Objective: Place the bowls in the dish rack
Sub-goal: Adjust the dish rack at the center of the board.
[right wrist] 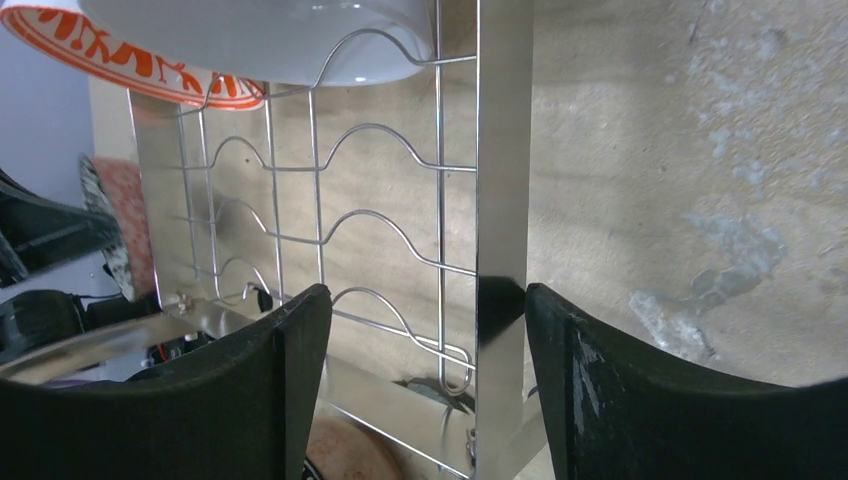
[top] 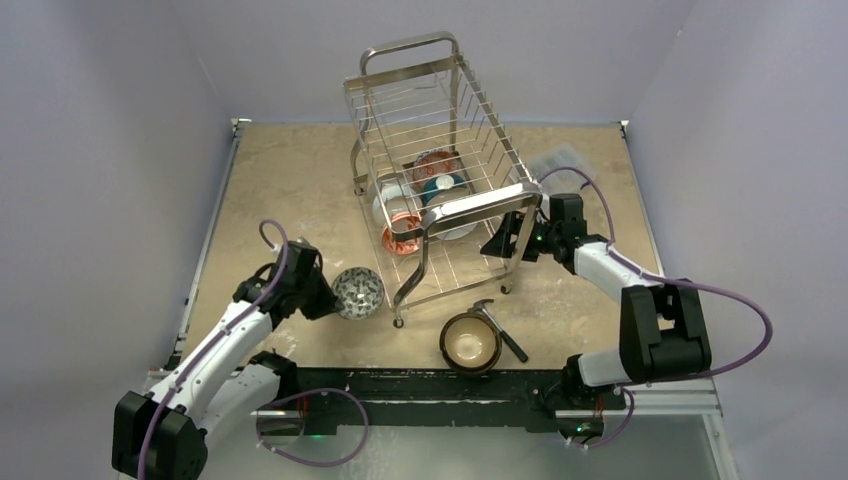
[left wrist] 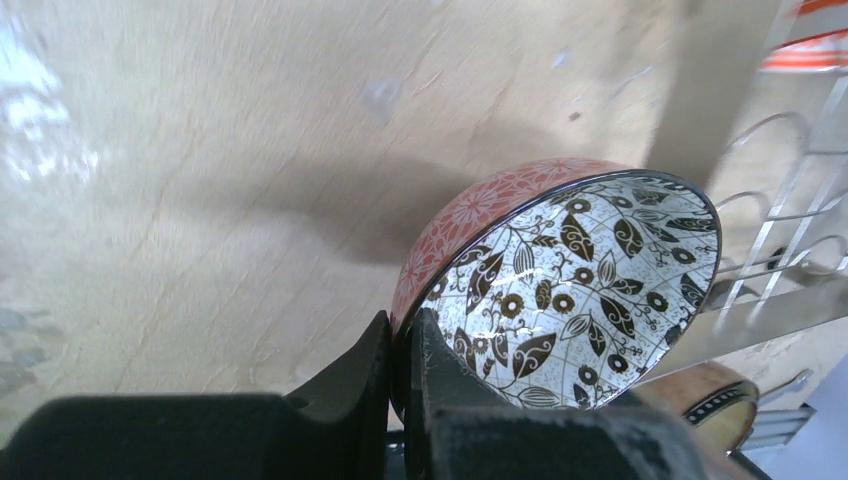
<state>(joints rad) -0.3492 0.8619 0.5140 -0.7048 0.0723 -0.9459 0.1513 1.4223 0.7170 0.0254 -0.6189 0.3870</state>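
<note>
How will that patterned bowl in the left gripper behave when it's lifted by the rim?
The patterned bowl looks like glossy glazed ceramic: rigid, probably slippery. The left gripper pinches only its rim edge, so it may pivot or swing. Likely chips if dropped.

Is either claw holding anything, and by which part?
The left gripper pinches the patterned bowl by its rim, one finger inside, one outside. The right gripper holds nothing; its jaws stand open around a dish rack bar.

No words, labels, brands, numbers or signs could be read anywhere: the bowl (left wrist: 590, 290) bore only leaf and flower patterns, and the rack (top: 408, 44) and the surface (top: 290, 180) showed no lettering.
</note>
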